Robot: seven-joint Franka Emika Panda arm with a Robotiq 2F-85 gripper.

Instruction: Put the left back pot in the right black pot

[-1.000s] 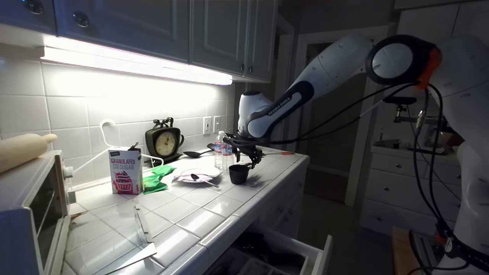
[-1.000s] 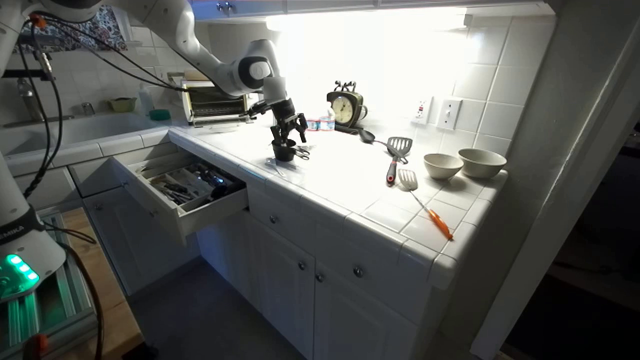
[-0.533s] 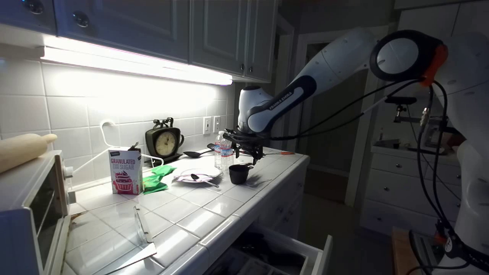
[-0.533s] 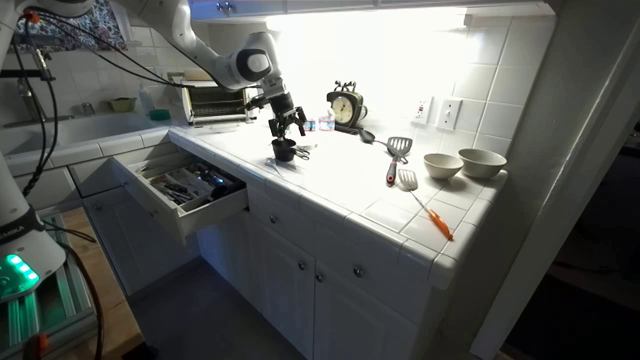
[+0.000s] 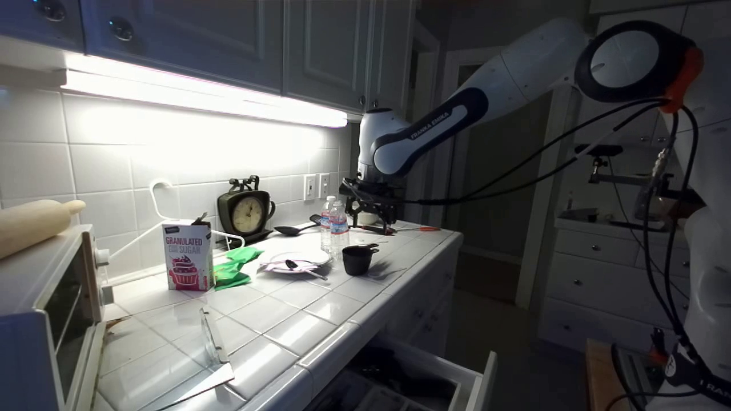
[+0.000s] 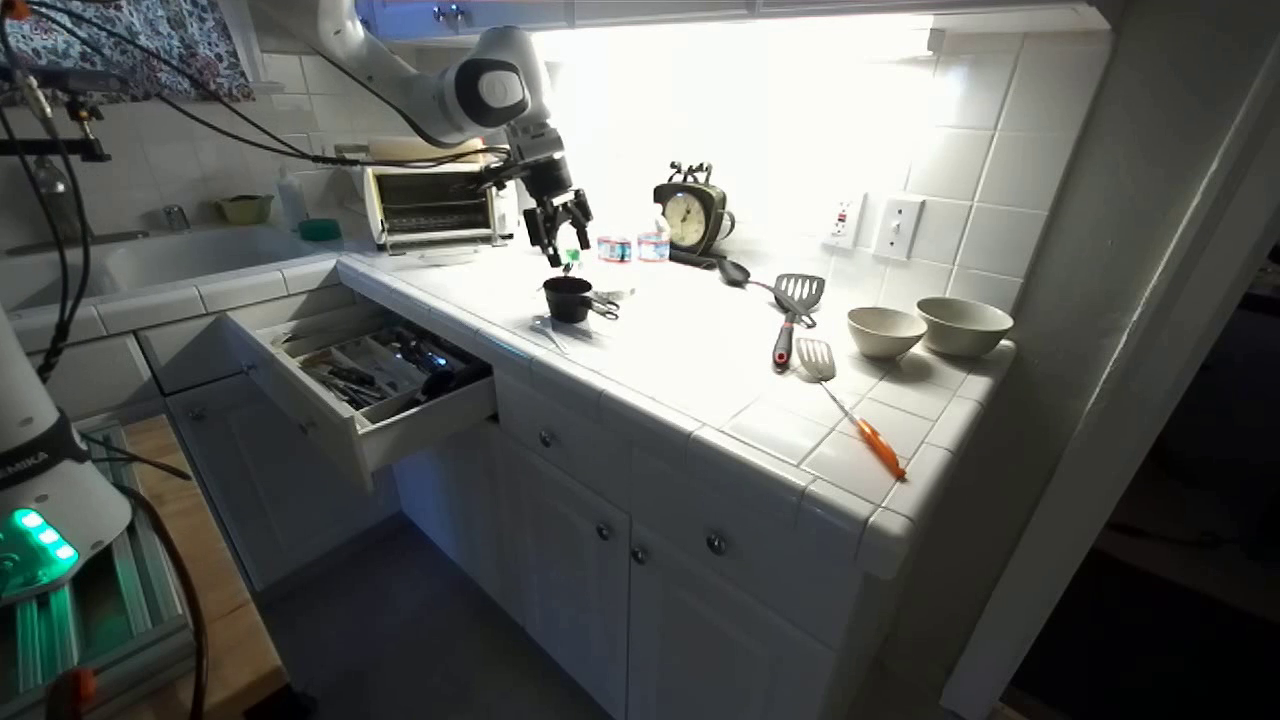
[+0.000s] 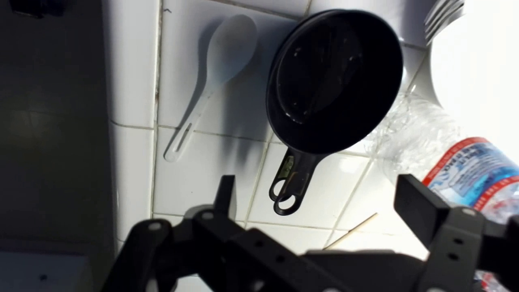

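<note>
In an exterior view, a white tiled counter runs left to right beneath a Franka arm, with a drawer standing out at near left. The gripper, its jaws spread wide, hangs above and apart from an upright black measuring cup. The wrist view shows a second measuring cup nested inside it; a white spoon lies on their near side.
</note>
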